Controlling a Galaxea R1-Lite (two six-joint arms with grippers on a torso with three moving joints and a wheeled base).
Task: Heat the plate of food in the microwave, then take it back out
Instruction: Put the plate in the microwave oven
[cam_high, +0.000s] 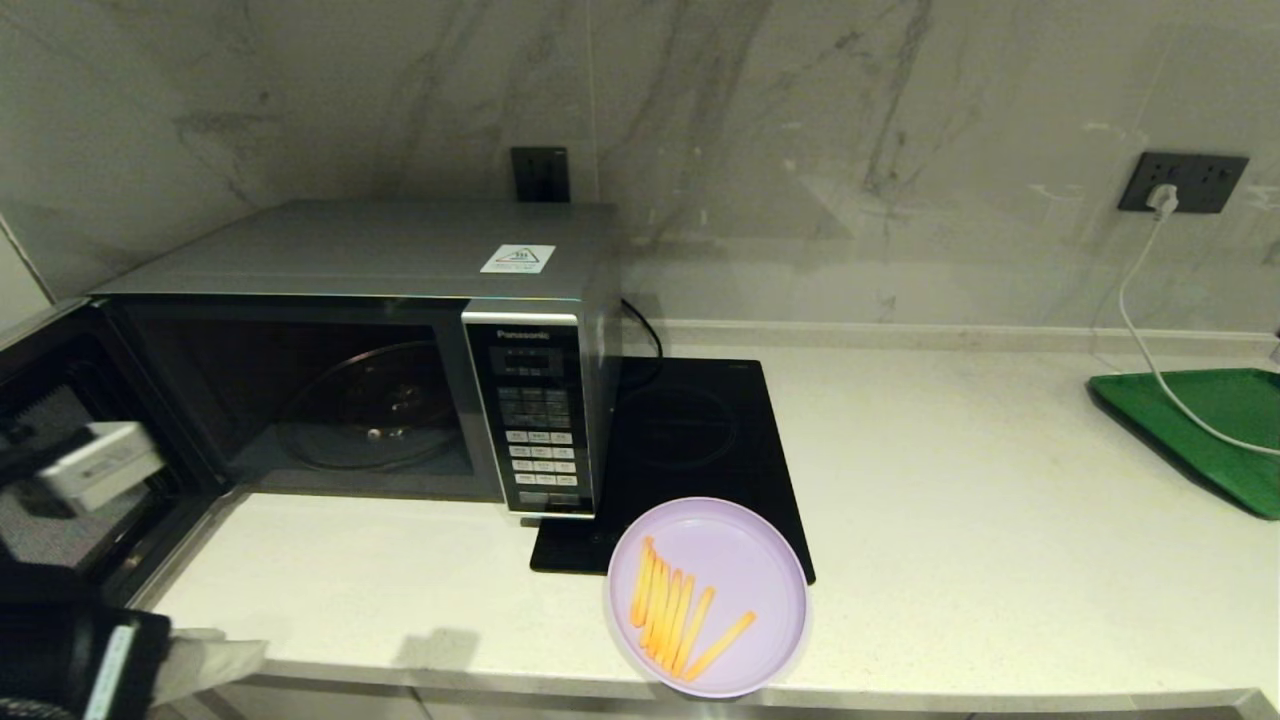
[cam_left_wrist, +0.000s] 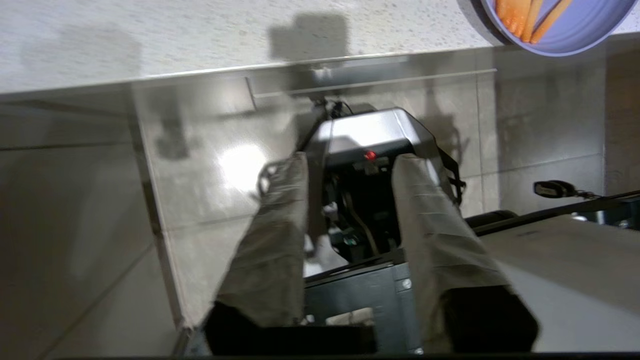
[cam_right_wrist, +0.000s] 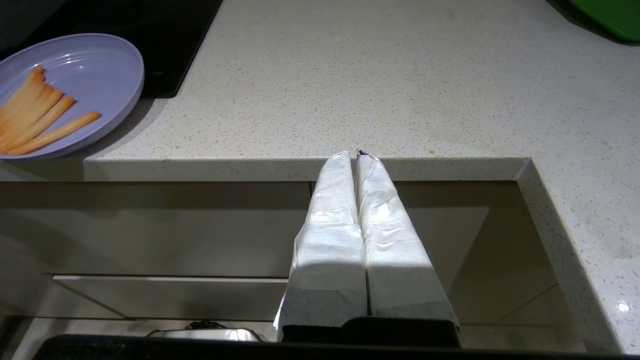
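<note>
Lilac plate of food (cam_high: 742, 560): on the counter's front edge, partly over the hob (cam_high: 690, 440), untouched.
microwave (cam_high: 400, 350): door swung open, empty.
left gripper (cam_left_wrist: 350, 210): fingers apart, above counter height.
right gripper (cam_right_wrist: 357, 160): pinched closed, empty.
Next: probably grab the plate's rim.

We see the microwave (cam_high: 350, 350) door cut off at the head view's left edge. The green tray (cam_high: 1200, 430) runs off the right edge. The keypad labels are too small for us to read.
</note>
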